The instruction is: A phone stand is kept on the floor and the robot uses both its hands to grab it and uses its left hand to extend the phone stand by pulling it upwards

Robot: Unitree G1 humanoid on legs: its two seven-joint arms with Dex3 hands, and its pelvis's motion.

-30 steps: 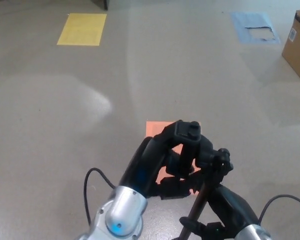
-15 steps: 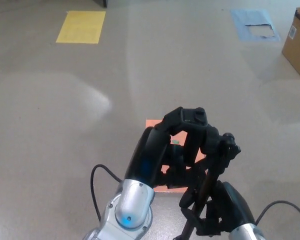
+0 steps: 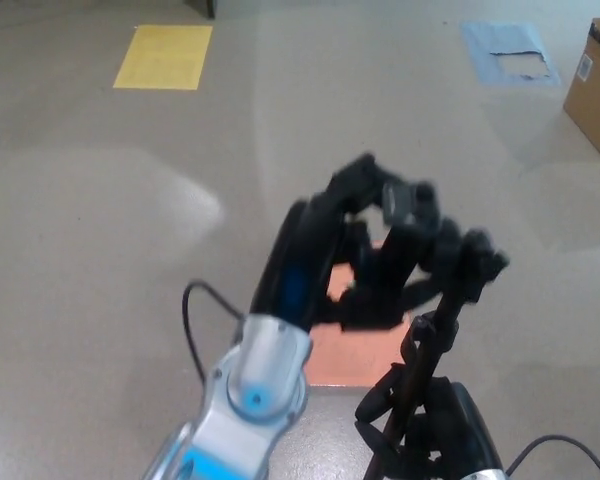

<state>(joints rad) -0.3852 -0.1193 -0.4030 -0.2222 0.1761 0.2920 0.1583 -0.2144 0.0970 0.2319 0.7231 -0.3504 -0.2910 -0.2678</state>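
Note:
The black phone stand (image 3: 432, 345) rises as a thin pole from the bottom edge of the head view, its head near the upper right of my hands. My left hand (image 3: 380, 262) is raised and motion-blurred, its fingers wrapped around the stand's top part. My right hand (image 3: 442, 428) sits low at the bottom edge, closed around the lower pole. The stand's base is hidden below the picture and behind my arms.
An orange mat (image 3: 352, 358) lies on the grey floor under my hands. Farther off lie a yellow sheet (image 3: 165, 56) at the back left and a blue sheet (image 3: 510, 52) at the back right. A cardboard box (image 3: 596, 92) stands at the right edge.
My left hand has gone up and to the right with the stand's top, and the visible pole between my two hands is longer. The right hand stays low on the pole.

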